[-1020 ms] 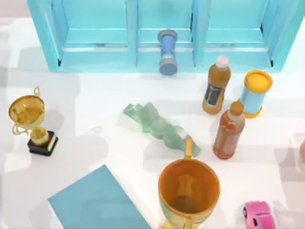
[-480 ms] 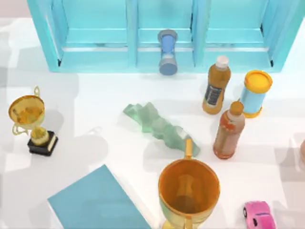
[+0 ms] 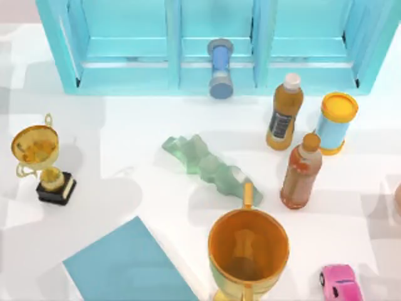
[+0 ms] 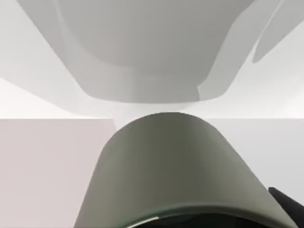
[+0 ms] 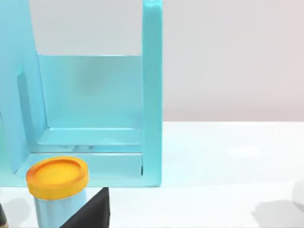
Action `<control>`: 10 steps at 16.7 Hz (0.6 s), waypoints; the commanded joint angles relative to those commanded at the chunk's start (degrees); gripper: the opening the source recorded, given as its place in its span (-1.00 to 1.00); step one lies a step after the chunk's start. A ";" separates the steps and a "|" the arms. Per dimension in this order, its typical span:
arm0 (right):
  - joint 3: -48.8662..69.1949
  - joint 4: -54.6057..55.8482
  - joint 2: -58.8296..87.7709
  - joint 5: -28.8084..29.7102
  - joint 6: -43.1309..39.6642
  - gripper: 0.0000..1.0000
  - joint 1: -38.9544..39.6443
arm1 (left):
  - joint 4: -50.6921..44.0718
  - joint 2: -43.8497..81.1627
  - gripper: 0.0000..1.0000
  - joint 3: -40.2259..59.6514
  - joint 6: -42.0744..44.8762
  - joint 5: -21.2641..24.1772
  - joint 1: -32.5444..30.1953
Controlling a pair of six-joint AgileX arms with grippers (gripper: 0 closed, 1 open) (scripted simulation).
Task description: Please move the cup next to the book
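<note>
Teal-blue book (image 3: 125,263) is lying at the table's (image 3: 144,132) lower left, unmoved since earlier; only shadows on the left are shifting. A grey cup-like cylinder (image 4: 175,166) is sitting right against the left wrist camera. Either arm's grip: cannot tell.

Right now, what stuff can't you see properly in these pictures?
- Top view: the book runs off the bottom edge, so its near end is cut off.
- Top view: the orange goblet loses its foot at the bottom edge.
- Top view: the pink toy car is clipped by the bottom edge.
- Left wrist view: a grey rounded thing is too close to tell what it is.
- Right wrist view: the yellow-lidded can is cut off below.
</note>
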 joint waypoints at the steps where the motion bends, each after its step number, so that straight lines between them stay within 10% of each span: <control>1: 0.00 0.00 0.00 0.00 0.00 1.00 0.00 | 0.48 -1.42 -1.00 -1.91 -0.06 0.00 0.03; 10: 0.00 0.00 0.00 0.00 0.00 1.00 0.00 | 4.86 -14.05 -1.00 -19.08 0.22 -0.20 -0.28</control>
